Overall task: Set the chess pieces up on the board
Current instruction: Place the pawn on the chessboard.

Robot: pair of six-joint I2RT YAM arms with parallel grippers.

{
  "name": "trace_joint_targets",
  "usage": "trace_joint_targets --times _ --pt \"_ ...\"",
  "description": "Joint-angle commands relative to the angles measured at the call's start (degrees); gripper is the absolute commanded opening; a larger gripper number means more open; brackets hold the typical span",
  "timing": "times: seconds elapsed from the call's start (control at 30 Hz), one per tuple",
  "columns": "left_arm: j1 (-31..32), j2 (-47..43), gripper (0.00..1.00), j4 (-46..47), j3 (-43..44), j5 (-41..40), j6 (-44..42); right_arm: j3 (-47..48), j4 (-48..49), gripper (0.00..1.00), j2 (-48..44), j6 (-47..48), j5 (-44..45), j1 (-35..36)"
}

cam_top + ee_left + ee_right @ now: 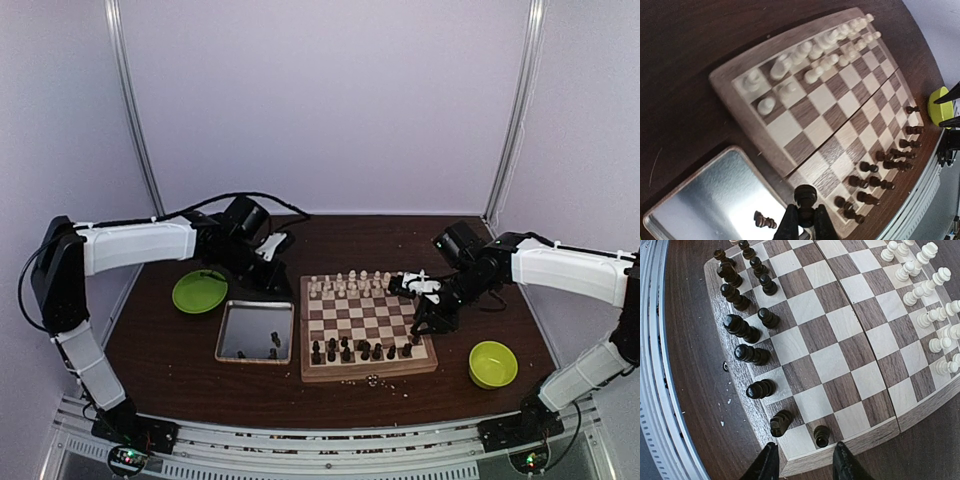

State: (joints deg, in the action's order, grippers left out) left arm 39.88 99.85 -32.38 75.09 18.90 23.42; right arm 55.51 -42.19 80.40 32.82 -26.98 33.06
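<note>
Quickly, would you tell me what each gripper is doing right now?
Left gripper: closed on a dark chess piece.
Right gripper: open, empty.

L wrist view: left pincer [805, 210] fingers running off btm edge, partly covering the dark chessman [805, 194] clamped btwn them. Btm edge cropping the tray [690, 183], rt edge cropping the green bowl [938, 106]; far pale chessmen [812, 52] blurring. R wrist view: right pincer [805, 447] fingers and board [840, 365] getting cut by frame edges. Top view: piece types reading too small.
</note>
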Motion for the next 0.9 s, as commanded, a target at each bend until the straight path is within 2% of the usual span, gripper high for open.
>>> trace_joint_targets --times 0.0,0.17,0.3,0.5,0.67,0.87 --pt "3.6 6.5 0.00 -0.3 8.7 1.2 -3.5 0.3 -0.1 0.37 -0.3 0.1 0.5 -0.2" --pt "8.7 15.9 0.00 -7.7 21.1 -4.7 -7.2 -0.2 0.1 0.37 -1.5 0.0 0.9 -0.4" --pt "11.7 21.1 0.00 -13.3 27.7 -9.2 -9.1 -0.3 0.1 0.37 -1.9 0.0 0.9 -0.7" --pt "13.6 24.9 0.00 -17.7 31.6 -12.4 -11.3 -0.3 0.1 0.37 -1.9 0.1 0.9 -0.9" --pt "14.1 26.5 0.05 -19.1 32.6 -12.1 -12.2 0.0 0.1 0.38 -1.6 0.1 0.8 -0.9" --pt "15.0 29.5 0.05 -23.1 36.5 -12.5 -13.2 0.3 0.0 0.38 -1.6 -0.1 0.7 -0.9"
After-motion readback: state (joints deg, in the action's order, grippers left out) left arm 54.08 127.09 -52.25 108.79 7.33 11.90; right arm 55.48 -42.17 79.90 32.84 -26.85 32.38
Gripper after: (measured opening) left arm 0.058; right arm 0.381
